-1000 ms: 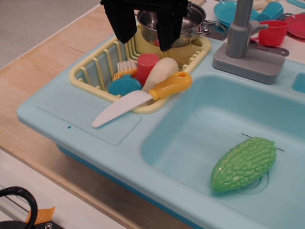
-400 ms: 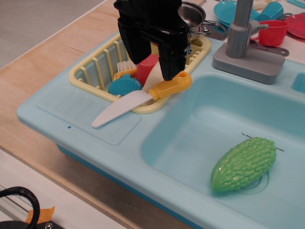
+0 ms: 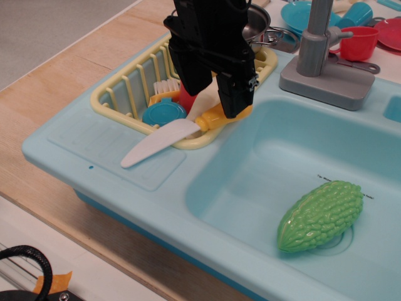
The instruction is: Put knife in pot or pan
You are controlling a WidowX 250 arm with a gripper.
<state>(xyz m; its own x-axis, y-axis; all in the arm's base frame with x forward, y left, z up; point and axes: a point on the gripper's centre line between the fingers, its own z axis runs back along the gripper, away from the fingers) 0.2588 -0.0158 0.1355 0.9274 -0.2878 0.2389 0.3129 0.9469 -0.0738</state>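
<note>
The knife (image 3: 160, 140) lies across the front rim of the yellow dish rack (image 3: 123, 89), white blade pointing left onto the drainboard. Much of its orange-yellow handle shows, under the gripper. My black gripper (image 3: 215, 100) is open and low over the handle, one finger on each side of it. I cannot tell whether the fingers touch the handle. The shiny steel pot (image 3: 258, 22) stands at the far end of the rack, mostly hidden behind the gripper.
A cream bottle-shaped toy (image 3: 204, 99), a blue lid (image 3: 162, 113) and a brush sit in the rack. A green bumpy gourd (image 3: 319, 214) lies in the blue sink basin (image 3: 263, 163). The grey faucet (image 3: 315, 44) and a red cup (image 3: 360, 41) stand behind.
The gripper has come down and forward from above the pot to straddle the knife's handle. The knife has not moved.
</note>
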